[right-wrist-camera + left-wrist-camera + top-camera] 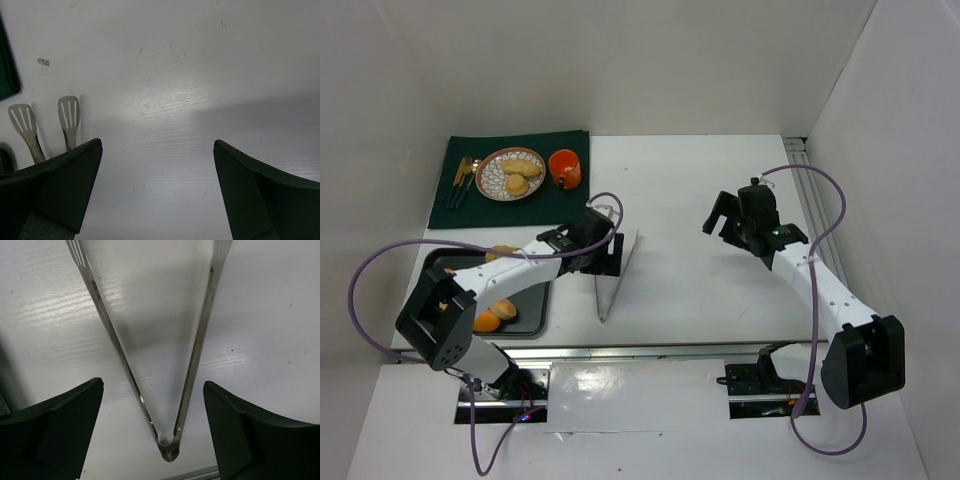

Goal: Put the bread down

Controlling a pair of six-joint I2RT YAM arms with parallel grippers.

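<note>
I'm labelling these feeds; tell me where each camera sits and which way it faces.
Top: above and behind the arms, looking down on the table; both arms, left gripper and right gripper show.
Left wrist: on the left arm, facing down at the hinge of the tongs between its open fingers.
Right wrist: on the right arm, facing the table between its open fingers.
Shared: the tongs appear in all three.

Bread rolls (506, 310) on tray (533, 300): partly hidden beneath left arm (505, 272) crossing tray. Tongs (196, 347) right of tray: tips cut off at upper edge of left wrist view. Cutlery (462, 180) beyond tray: too small to identify.
</note>
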